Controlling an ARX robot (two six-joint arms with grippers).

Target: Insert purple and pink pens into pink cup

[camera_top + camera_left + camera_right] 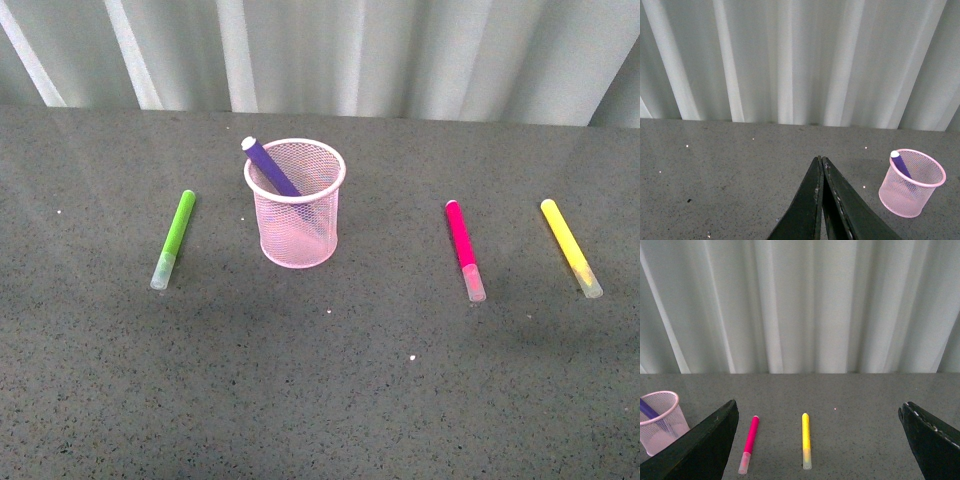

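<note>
Of four pens around one pink cup (300,238) at upper centre, the purple pen (268,165) leans inside it, the pink pen (465,250) lies right of centre beside a yellow pen (571,247), and a green pen (174,238) lies left, while the left gripper (821,164) is pressed together and the right gripper (818,406) is spread wide.

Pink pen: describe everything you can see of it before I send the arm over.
The pink pen is a short, thick marker, plastic by its look, with a magenta body and a translucent clear cap at the end nearer the robot. It lies flat on the dark speckled table, pointing roughly away from the robot, between the pink cup and the yellow pen, closer to the yellow pen and apart from both. Only the table touches it; it is not in the cup.
</note>
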